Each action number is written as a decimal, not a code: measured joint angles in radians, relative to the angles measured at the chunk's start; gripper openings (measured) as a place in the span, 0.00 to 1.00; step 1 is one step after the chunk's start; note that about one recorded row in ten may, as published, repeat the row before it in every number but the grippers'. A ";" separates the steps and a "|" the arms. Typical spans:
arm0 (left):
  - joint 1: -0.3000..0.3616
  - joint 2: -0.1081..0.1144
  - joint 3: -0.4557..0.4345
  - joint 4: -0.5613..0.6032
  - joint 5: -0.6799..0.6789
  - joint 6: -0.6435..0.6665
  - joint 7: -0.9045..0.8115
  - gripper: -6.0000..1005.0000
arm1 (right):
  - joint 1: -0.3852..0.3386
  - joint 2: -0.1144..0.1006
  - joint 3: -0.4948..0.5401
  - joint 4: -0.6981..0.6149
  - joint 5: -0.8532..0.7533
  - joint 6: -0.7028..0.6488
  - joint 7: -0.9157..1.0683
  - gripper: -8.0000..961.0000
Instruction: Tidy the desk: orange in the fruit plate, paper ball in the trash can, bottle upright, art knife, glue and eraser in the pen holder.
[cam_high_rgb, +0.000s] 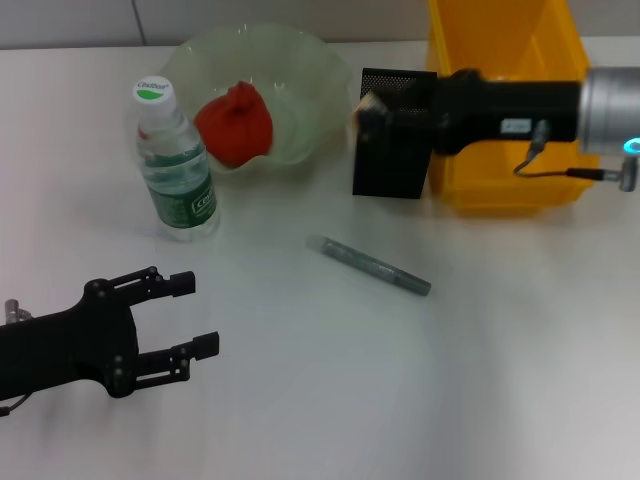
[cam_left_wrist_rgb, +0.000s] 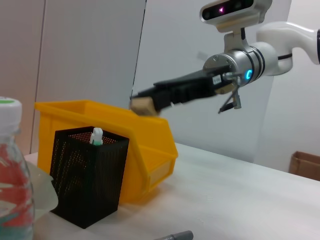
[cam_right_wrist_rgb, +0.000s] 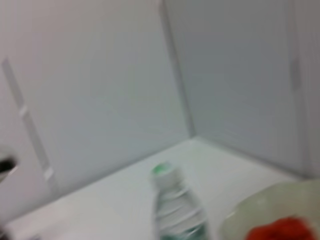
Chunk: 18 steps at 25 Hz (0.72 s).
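Observation:
My right gripper (cam_high_rgb: 368, 108) reaches in from the right and is letting go of a small beige eraser (cam_left_wrist_rgb: 142, 105) just above the black mesh pen holder (cam_high_rgb: 390, 150). A white glue cap (cam_left_wrist_rgb: 96, 136) sticks up inside the holder (cam_left_wrist_rgb: 87, 175). The grey art knife (cam_high_rgb: 368, 264) lies on the table in the middle. The orange (cam_high_rgb: 233, 125) sits in the translucent fruit plate (cam_high_rgb: 300, 70). The bottle (cam_high_rgb: 175, 160) stands upright to the plate's left. My left gripper (cam_high_rgb: 200, 314) is open and empty at the front left.
The yellow trash bin (cam_high_rgb: 500, 170) stands just to the right of the pen holder, under my right arm. The right wrist view shows the bottle (cam_right_wrist_rgb: 175, 210) and the plate's rim (cam_right_wrist_rgb: 265, 200). The white table (cam_high_rgb: 400, 400) stretches to the front right.

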 joint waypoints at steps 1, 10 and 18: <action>-0.002 0.000 0.000 0.000 0.000 0.000 -0.001 0.78 | -0.005 0.000 0.022 0.001 0.004 0.007 -0.009 0.46; -0.006 0.001 0.003 0.000 0.000 0.001 -0.003 0.78 | -0.010 0.001 0.088 0.013 0.002 0.153 -0.067 0.51; -0.007 0.002 -0.002 0.000 0.000 0.004 -0.003 0.78 | 0.014 0.001 -0.067 0.017 -0.027 0.297 -0.068 0.56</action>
